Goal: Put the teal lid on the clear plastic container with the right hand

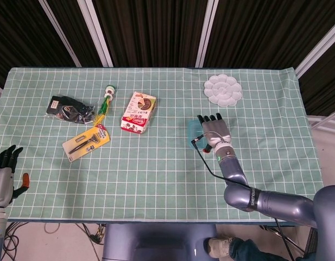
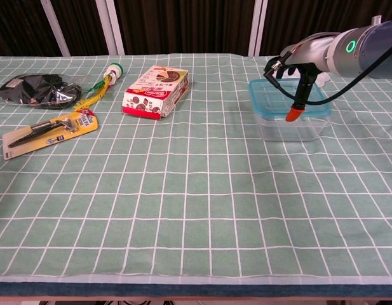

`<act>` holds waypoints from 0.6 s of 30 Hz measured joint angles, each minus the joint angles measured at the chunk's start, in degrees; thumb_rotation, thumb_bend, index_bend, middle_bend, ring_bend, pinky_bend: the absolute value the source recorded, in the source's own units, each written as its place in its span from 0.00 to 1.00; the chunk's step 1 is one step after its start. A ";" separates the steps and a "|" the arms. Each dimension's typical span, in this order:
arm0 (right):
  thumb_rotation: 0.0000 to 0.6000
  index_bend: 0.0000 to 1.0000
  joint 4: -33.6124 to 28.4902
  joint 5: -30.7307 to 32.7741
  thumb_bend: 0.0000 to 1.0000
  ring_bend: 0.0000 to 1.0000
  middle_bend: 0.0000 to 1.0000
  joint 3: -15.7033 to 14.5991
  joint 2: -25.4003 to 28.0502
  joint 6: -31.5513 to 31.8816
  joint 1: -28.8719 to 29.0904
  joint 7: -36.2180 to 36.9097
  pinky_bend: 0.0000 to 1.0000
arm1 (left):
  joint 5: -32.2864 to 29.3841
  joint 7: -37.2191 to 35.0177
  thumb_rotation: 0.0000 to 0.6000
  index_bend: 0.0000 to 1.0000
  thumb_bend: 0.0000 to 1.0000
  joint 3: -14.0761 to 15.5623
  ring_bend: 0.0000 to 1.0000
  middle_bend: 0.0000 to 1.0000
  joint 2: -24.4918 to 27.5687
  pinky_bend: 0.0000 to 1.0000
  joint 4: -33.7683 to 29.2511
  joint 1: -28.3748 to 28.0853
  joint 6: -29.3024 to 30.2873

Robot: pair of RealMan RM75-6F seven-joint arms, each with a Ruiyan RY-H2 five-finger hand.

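The teal lid [image 2: 286, 97] lies flat on top of the clear plastic container [image 2: 291, 127] at the table's right side. In the head view only a teal edge of the lid [image 1: 192, 129] shows left of my right hand [image 1: 216, 130], which covers the container from above. In the chest view my right hand [image 2: 304, 63] hovers over the lid with a red-tipped thumb [image 2: 294, 113] reaching down at the lid's front edge; whether it still grips the lid is unclear. My left hand [image 1: 4, 174] hangs off the table's left front corner, fingers apart, holding nothing.
A snack box [image 1: 138, 111] lies left of the container. Further left are a carded tool [image 1: 86, 142], a black packet [image 1: 69, 109] and a green-capped tube [image 1: 106, 98]. A white flower-shaped palette [image 1: 223, 90] sits behind the container.
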 measured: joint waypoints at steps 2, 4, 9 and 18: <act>1.00 0.00 0.21 -0.03 0.27 0.13 0.49 -0.35 -0.27 0.52 0.12 -0.21 0.00 | 0.00 0.00 1.00 0.09 0.54 -0.01 0.00 0.00 0.00 0.00 -0.02 -0.03 0.04; 1.00 0.00 0.26 0.25 0.27 0.13 0.49 -0.61 -0.50 0.86 0.23 -0.38 0.00 | -0.06 -0.02 1.00 0.09 0.54 -0.04 0.00 0.00 0.01 0.00 -0.03 -0.04 0.07; 1.00 0.00 0.03 0.89 0.27 0.13 0.49 -1.02 -0.86 2.70 0.56 -1.25 0.00 | -0.28 -0.06 1.00 0.09 0.54 -0.04 0.00 0.00 0.06 0.00 -0.02 -0.12 -0.04; 1.00 0.00 -0.36 3.84 0.27 0.13 0.49 -1.07 -2.30 5.85 1.33 -3.39 0.00 | -0.27 -0.30 1.00 0.09 0.54 0.05 0.00 0.00 0.25 0.00 -0.16 -0.16 -0.07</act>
